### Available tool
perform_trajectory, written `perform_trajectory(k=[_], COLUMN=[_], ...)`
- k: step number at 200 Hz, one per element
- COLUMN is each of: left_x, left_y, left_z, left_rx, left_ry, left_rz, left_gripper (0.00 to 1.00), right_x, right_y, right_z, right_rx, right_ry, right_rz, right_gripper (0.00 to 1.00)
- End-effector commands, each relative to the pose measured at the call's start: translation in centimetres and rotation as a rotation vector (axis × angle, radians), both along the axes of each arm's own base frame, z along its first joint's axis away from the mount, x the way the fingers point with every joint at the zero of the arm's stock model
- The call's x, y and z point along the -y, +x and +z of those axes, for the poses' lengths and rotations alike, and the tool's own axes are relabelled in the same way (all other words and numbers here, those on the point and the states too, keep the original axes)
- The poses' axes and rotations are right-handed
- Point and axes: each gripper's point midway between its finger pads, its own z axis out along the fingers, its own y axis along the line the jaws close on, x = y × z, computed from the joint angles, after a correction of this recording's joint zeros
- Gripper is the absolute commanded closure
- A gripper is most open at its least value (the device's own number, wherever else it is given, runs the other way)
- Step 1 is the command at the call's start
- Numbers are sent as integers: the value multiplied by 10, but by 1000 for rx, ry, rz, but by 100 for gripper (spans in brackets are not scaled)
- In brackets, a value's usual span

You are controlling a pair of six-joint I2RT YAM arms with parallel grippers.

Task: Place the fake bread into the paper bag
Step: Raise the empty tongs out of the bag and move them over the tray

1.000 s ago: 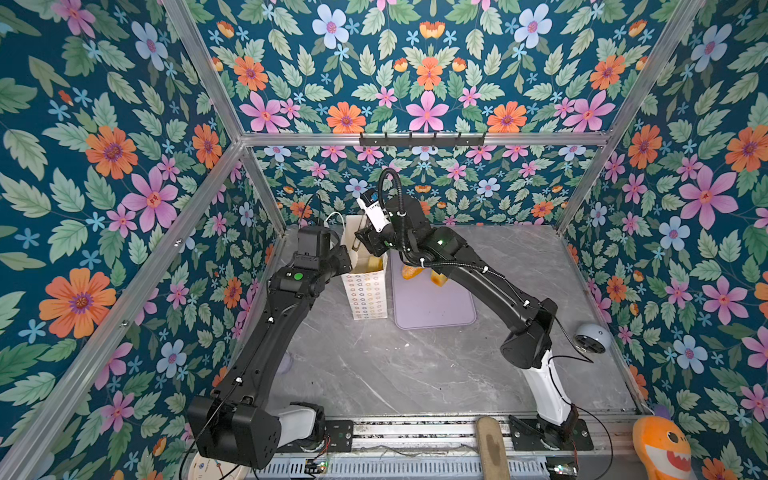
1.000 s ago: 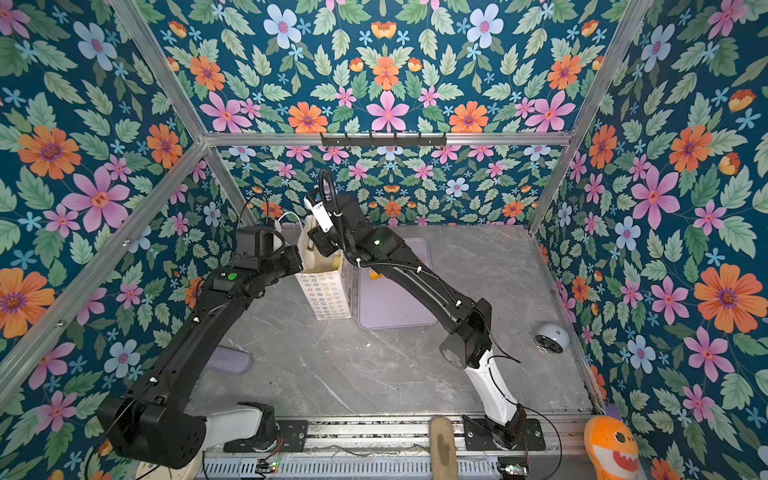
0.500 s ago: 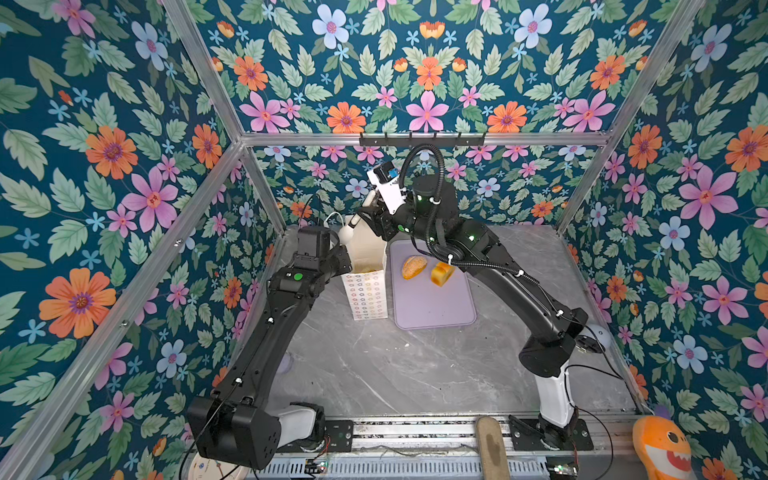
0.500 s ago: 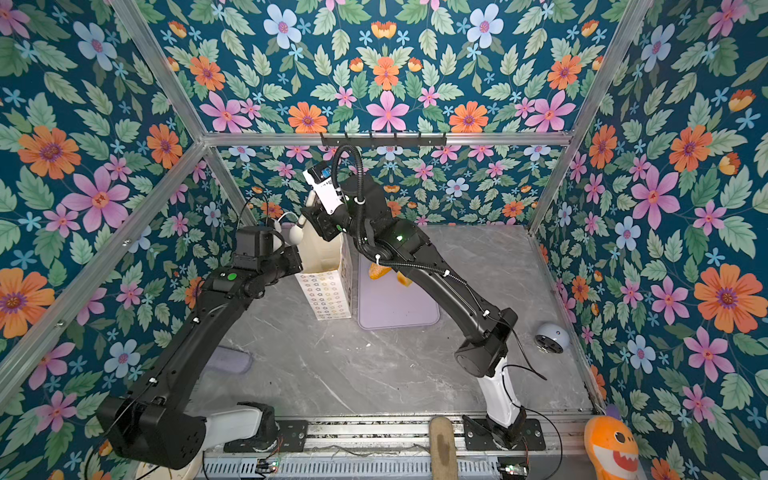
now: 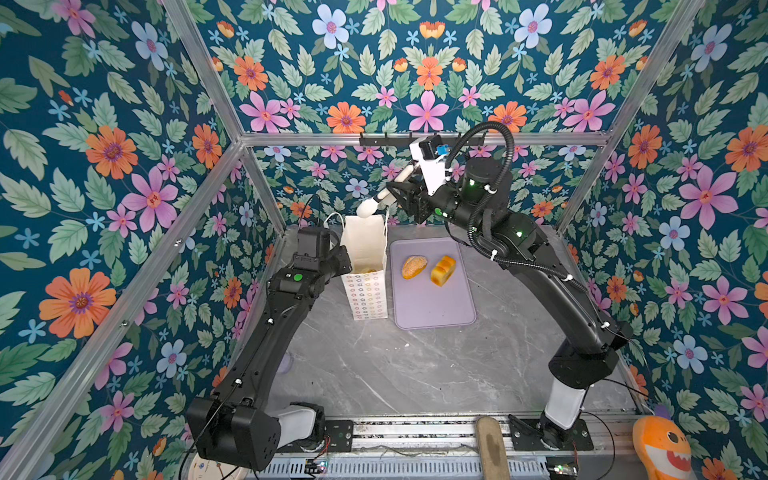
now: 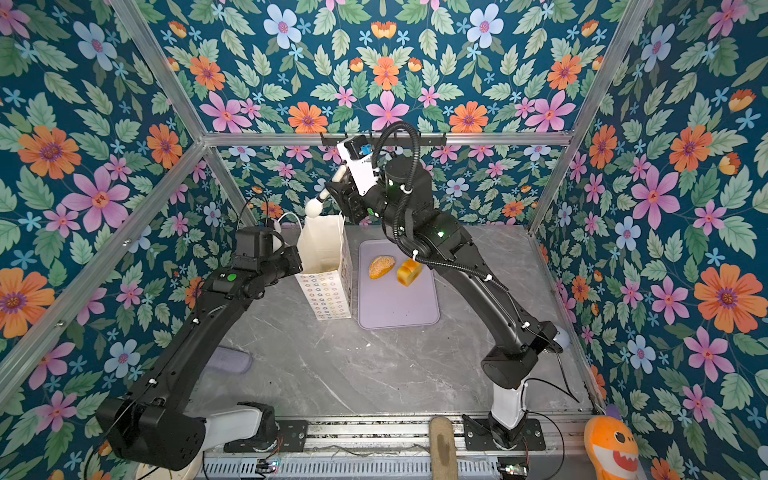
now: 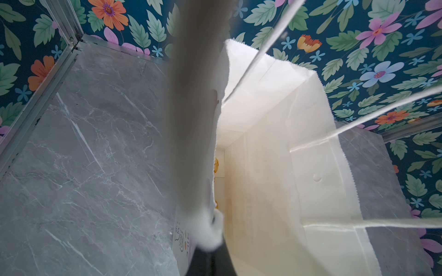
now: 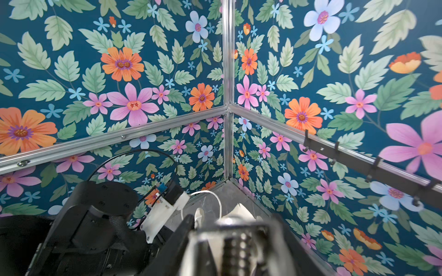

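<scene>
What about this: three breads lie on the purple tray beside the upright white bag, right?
Not three: two, a seeded roll and a blocky loaf, lie on the purple tray beside the upright white bag; both top views show it.

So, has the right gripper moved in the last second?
Yes. The right gripper has risen away from the mouth of the paper bag, toward the hook rail.
</scene>
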Motion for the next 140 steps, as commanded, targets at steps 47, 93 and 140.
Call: perform_trajectory(k=[47,93,140], left_x=[-1,-1,0], left_y=[1,1,1], left_z=[2,2,3], left_rx=[4,2,2], left_ry=[7,6,2], left_rz=[0,2,0], left_gripper=[100,100,100], right_x=[75,125,145], right_y=[43,75,105], right_z=[-11,-70,-144], right_rx=[5,-100,-216], right_ry=[23,33,-12], right_rz=[-257,-440,-575], right_gripper=[50,50,51])
